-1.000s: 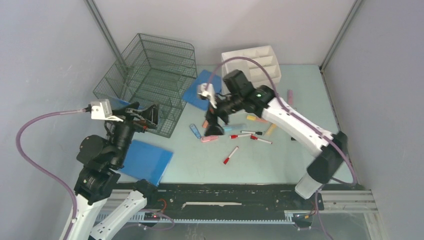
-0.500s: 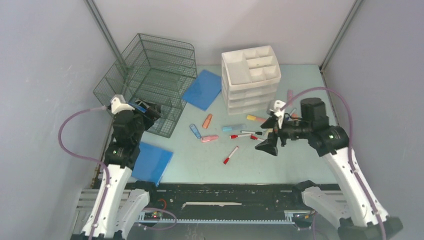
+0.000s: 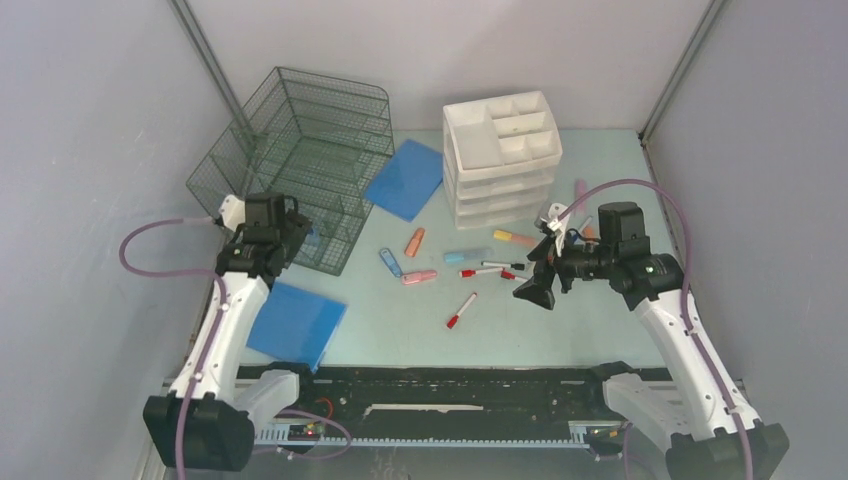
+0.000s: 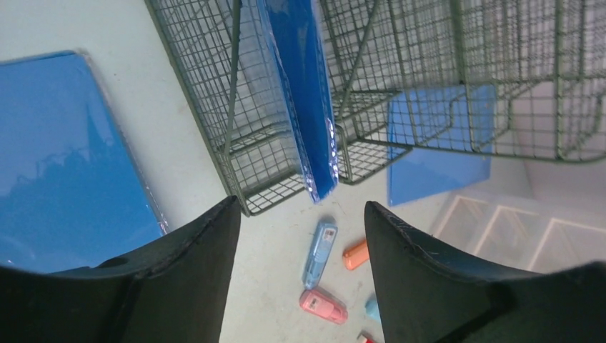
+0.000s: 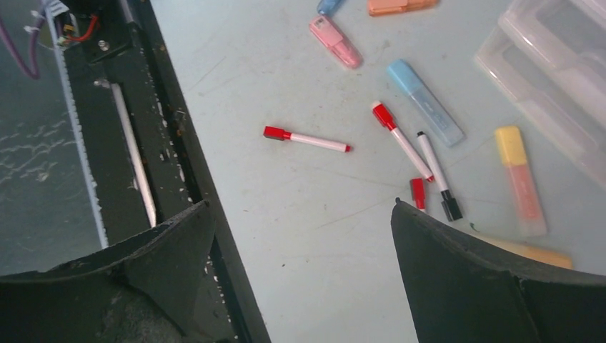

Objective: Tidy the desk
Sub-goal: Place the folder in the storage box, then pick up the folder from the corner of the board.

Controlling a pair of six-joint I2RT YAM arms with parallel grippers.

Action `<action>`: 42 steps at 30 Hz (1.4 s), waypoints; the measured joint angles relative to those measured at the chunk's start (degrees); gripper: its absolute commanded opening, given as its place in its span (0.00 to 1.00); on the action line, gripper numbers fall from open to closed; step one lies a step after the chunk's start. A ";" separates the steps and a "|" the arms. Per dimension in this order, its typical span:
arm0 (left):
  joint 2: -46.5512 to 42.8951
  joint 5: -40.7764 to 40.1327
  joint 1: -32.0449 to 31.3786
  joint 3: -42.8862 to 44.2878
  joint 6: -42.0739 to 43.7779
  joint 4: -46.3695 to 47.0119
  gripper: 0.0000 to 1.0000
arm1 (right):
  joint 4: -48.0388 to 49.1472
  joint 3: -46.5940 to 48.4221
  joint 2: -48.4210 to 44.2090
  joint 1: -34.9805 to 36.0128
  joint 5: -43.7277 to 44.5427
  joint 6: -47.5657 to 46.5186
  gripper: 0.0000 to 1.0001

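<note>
Both left fingers have drawn back from the blue folder.

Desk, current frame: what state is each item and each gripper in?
Wire rack: upright, at the desk's far left.
Folder in rack: partly inside, end poking out the front.
Near folder: flat on the desk, left front.
Far folder: flat, between rack and drawer unit.
Drawer unit: upright, drawers look shut.
Pens and markers: loose, scattered mid-desk.
Left gripper: open, empty.
Right gripper: open, empty.
</note>
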 measured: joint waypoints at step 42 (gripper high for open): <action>17.79 3.39 4.79 14.25 -6.36 -4.94 0.19 | 2.23 -1.60 -1.86 5.75 11.41 -2.73 1.00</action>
